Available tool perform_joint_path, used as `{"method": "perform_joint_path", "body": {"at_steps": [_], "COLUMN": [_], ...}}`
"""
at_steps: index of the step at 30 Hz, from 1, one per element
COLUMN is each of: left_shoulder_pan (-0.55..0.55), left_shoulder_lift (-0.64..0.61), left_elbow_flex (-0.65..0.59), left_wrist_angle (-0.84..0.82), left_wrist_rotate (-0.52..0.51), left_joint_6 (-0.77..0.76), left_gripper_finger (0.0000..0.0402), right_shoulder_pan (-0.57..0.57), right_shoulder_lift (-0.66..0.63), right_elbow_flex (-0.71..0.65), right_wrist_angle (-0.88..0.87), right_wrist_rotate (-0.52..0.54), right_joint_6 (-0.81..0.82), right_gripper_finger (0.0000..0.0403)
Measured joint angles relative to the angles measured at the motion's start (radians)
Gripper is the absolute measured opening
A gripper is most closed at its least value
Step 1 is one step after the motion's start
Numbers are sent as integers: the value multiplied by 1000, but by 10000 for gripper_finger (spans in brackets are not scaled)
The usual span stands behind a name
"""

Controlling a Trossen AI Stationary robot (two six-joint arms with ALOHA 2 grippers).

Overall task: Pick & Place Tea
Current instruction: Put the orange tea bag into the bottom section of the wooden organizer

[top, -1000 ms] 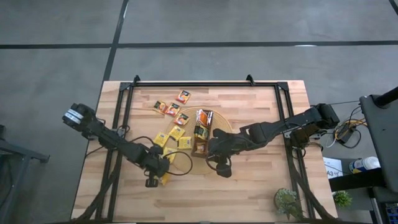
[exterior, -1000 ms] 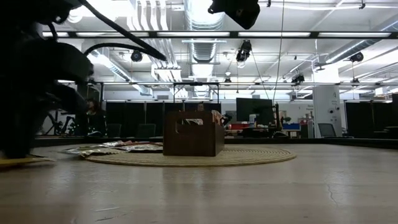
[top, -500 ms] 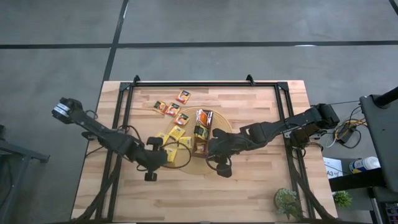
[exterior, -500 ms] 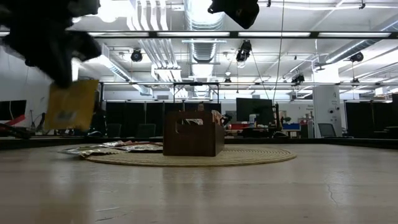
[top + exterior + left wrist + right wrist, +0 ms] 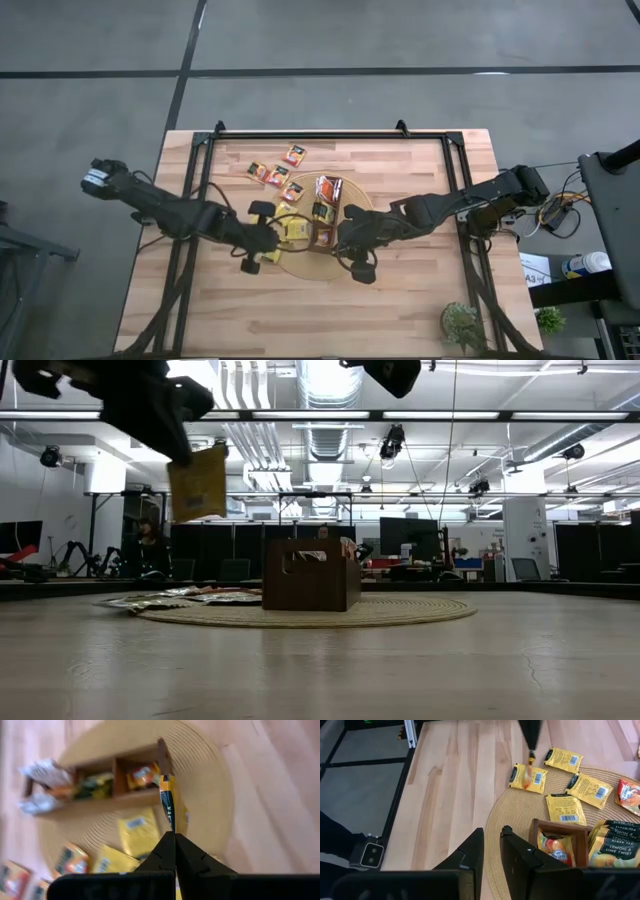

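Since the earlier frame the left gripper (image 5: 268,235) has carried its yellow sachet (image 5: 197,482) off the bare table, up and toward the tray (image 5: 322,212) on the mat (image 5: 504,815); we find its jaws pinched tight on the sachet's edge, which hangs clear of the table. The right gripper (image 5: 357,262) waits just beside the tray, jaws slightly parted and empty. We judge the task partly done: some compartments hold tea, but loose sachets (image 5: 274,171) lie on mat and table.
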Motion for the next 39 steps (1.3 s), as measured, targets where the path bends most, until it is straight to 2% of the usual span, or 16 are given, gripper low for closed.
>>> {"method": "perform_joint_path", "body": {"at_steps": [10, 13, 17, 25, 39], "left_shoulder_pan": [134, 175, 226, 273, 297], "left_shoulder_lift": [7, 8, 18, 72, 179], "left_elbow_flex": [0, 0, 0, 0, 11], "left_wrist_angle": [166, 203, 241, 310, 385], "left_wrist_rotate": [44, 98, 170, 295, 365], "left_joint_6": [391, 504, 578, 759, 1010], "left_gripper_finger": [0, 0, 0, 0, 0], "right_shoulder_pan": [0, 0, 0, 1, 0], "right_shoulder_lift": [-16, -29, -52, -118, -293], "right_elbow_flex": [2, 2, 2, 2, 2], "right_wrist_angle": [-57, -98, -153, -160, -152], "right_wrist_rotate": [-2, -15, -23, -120, -126], "right_joint_6": [12, 31, 59, 84, 193], "right_gripper_finger": [59, 57, 57, 56, 56]}}
